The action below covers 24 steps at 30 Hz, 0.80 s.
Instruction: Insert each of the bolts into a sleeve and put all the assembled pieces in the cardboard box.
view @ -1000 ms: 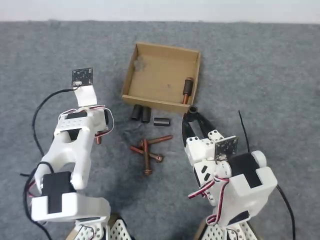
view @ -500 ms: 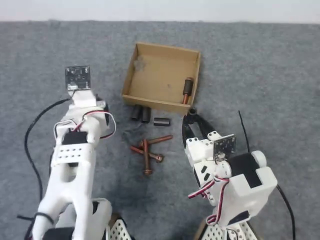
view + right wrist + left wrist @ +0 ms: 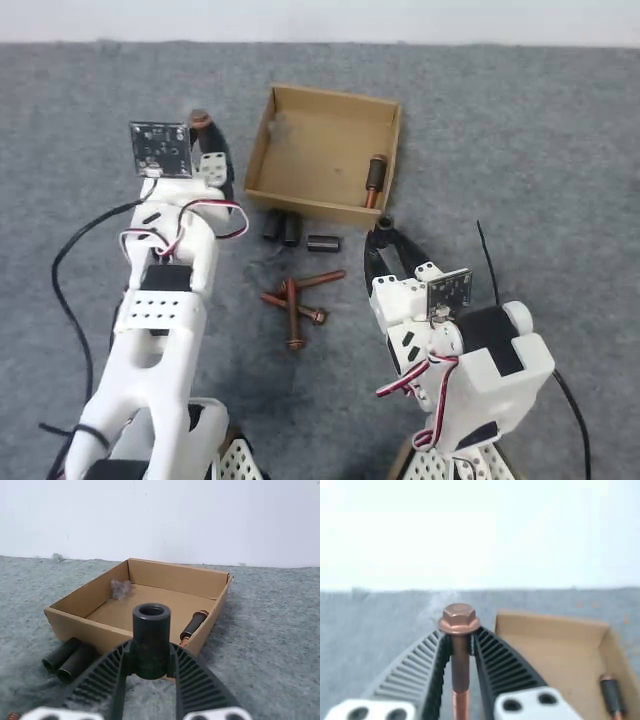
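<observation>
Left jaws are clamping a bolt (image 3: pixel 459 619) by the shank, just left of the cardboard box (image 3: pixel 262 140). Its head is sticking out past the tips, long axis running across the jaws and roughly upright, head up. Right jaws are gripping a sleeve (image 3: pixel 151 630) near the box's front right corner, bore end up, axis looking roughly upright. One assembled piece (image 3: pixel 375 180) is lying in the box; I'm judging this pair not yet mated, with three loose sleeves (image 3: pixel 292 229) and a cluster of bolts (image 3: pixel 294 300) waiting on the desk (image 3: pixel 520 130).
</observation>
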Each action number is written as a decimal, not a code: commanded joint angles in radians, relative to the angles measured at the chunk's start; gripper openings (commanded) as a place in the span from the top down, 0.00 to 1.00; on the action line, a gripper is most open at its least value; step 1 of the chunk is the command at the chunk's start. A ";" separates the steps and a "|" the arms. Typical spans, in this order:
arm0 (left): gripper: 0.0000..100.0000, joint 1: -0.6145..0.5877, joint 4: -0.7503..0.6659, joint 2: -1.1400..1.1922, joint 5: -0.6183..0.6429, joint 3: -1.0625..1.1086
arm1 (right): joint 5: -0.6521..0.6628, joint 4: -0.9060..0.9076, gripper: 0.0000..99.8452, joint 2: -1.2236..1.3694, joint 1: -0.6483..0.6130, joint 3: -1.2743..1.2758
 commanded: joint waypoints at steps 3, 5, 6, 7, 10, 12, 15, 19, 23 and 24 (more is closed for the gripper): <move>0.99 0.114 -0.109 -0.063 0.124 -0.018 | 0.025 0.005 0.99 -0.047 -0.048 0.023; 0.99 0.158 -0.109 -0.061 0.218 -0.015 | 0.025 0.005 0.99 -0.047 -0.050 0.023; 0.99 0.178 -0.109 -0.061 0.253 -0.012 | 0.025 0.005 0.99 -0.047 -0.051 0.023; 0.99 0.195 -0.109 -0.061 0.275 -0.010 | 0.025 0.005 0.99 -0.047 -0.051 0.023; 0.99 0.227 -0.086 -0.069 0.285 -0.005 | 0.025 0.005 0.99 -0.047 -0.062 0.023; 0.99 0.245 -0.044 -0.078 0.285 0.005 | 0.025 0.005 0.99 -0.047 -0.090 0.023; 0.99 0.259 -0.009 -0.120 0.285 0.022 | 0.026 0.007 0.99 -0.047 -0.122 0.023; 0.99 0.273 -0.002 -0.236 0.285 0.088 | 0.075 0.007 0.99 -0.047 -0.168 0.023; 0.99 0.287 0.057 -0.350 0.285 0.143 | 0.123 0.068 0.99 -0.047 -0.205 0.008; 0.99 0.287 0.091 -0.370 0.285 0.143 | 0.124 0.088 0.99 -0.047 -0.211 -0.003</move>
